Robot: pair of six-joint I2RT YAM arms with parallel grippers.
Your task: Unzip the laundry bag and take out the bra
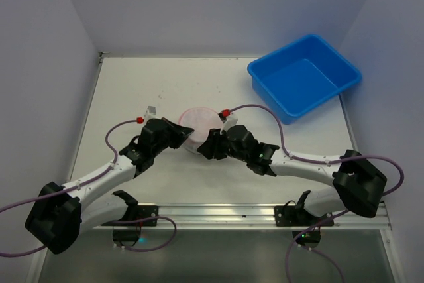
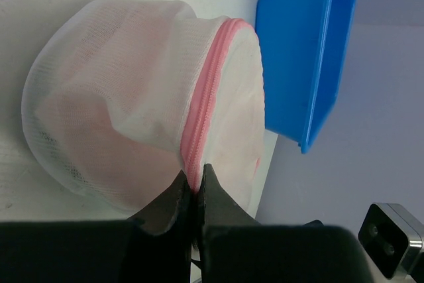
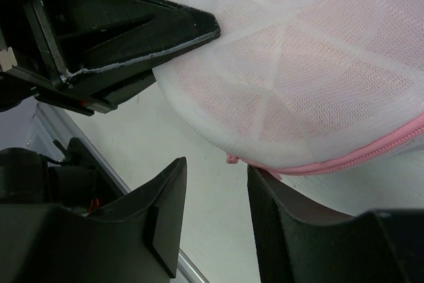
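Note:
The laundry bag [image 1: 201, 121] is a small round white mesh pouch with a pink zipper trim [image 2: 207, 101], held up above mid-table by my left gripper with something pale pink inside; the bra itself cannot be made out. My left gripper [image 2: 194, 178] is shut on the pink zipper seam at the bag's near edge. It also shows in the top view [image 1: 187, 136] at the bag's left side. My right gripper [image 3: 217, 167] is open at the bag's right side [image 1: 202, 144], one finger [image 3: 278, 193] touching the pink trim beside a small pink zipper pull [image 3: 232, 158]. The zipper looks closed.
A blue tub [image 1: 305, 76] stands at the back right of the table, also seen in the left wrist view [image 2: 305, 64]. The left gripper's fingers [image 3: 152, 34] show in the right wrist view, close above my right gripper. Grey walls enclose the white table.

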